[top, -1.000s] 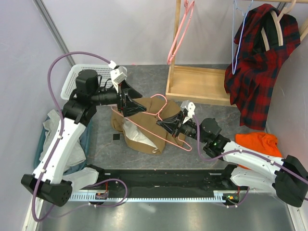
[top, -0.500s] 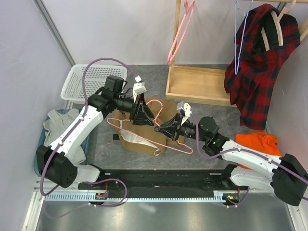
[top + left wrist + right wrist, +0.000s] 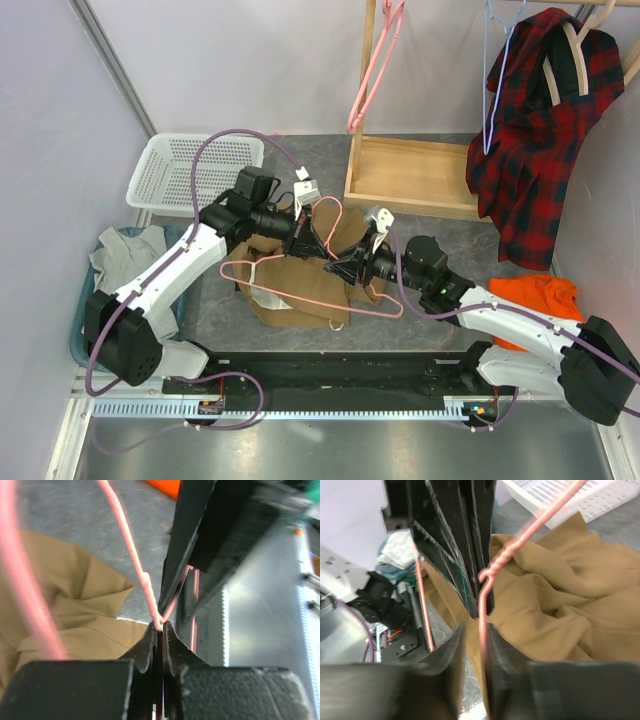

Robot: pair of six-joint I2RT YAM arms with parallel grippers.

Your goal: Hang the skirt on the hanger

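The tan-brown skirt (image 3: 290, 285) lies crumpled on the grey floor between the arms, and shows in both wrist views (image 3: 75, 605) (image 3: 560, 595). The thin pink hanger (image 3: 331, 199) lies over it, hook pointing away from the arms. My left gripper (image 3: 322, 246) is shut on the hanger's wire just below the twisted neck (image 3: 159, 627); the hanger wire (image 3: 127, 540) runs up and left from the jaws. My right gripper (image 3: 350, 268) faces it tip to tip. Its jaws (image 3: 475, 630) stand apart, and the hanger wire (image 3: 482, 625) runs loose between them, close to the right finger.
A white basket (image 3: 195, 165) stands at the back left and a wooden rack base (image 3: 415, 175) at the back right. A red plaid shirt (image 3: 540, 130), another pink hanger (image 3: 375, 70) and a light-blue hanger (image 3: 495, 80) hang there. Orange cloth (image 3: 535, 295) lies right, grey garments (image 3: 125, 255) left.
My left gripper swung right to the hanger's neck and closed on the wire. My right gripper, which was shut on the hanger, has opened its jaws. The hanger shifted slightly.
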